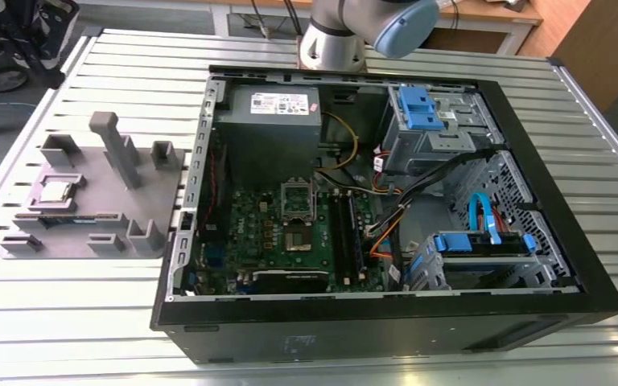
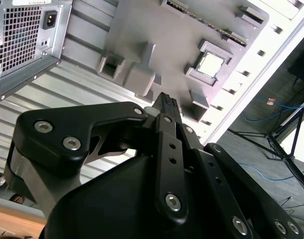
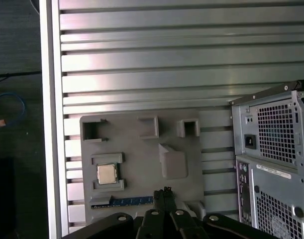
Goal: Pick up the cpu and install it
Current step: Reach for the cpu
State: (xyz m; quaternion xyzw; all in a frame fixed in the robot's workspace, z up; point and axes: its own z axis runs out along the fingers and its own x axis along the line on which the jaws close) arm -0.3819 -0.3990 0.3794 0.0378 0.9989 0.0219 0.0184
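The cpu (image 1: pixel 55 190) is a small square chip with a silvery top, lying flat in a pocket of the grey holder block (image 1: pixel 94 211) at the exterior view's left of the open computer case (image 1: pixel 385 314). Both wrist views look down on the cpu (image 2: pixel 210 64) (image 3: pixel 106 174) from well above. My gripper (image 2: pixel 166 102) (image 3: pixel 165 192) is shut with nothing between its black fingers, and it hangs high over the holder block (image 3: pixel 142 149), apart from the chip. The motherboard socket (image 1: pixel 297 238) lies bare in the case, its metal frame (image 1: pixel 296 197) raised.
A memory stick (image 3: pixel 124 200) lies in a slot of the block beside the cpu. One tall post rises from the block. The case holds a power supply (image 1: pixel 274 104), blue drive cages (image 1: pixel 422 108) and loose cables (image 1: pixel 395 217). My arm (image 1: pixel 352 32) stands behind the case on the slatted metal table (image 1: pixel 73 322).
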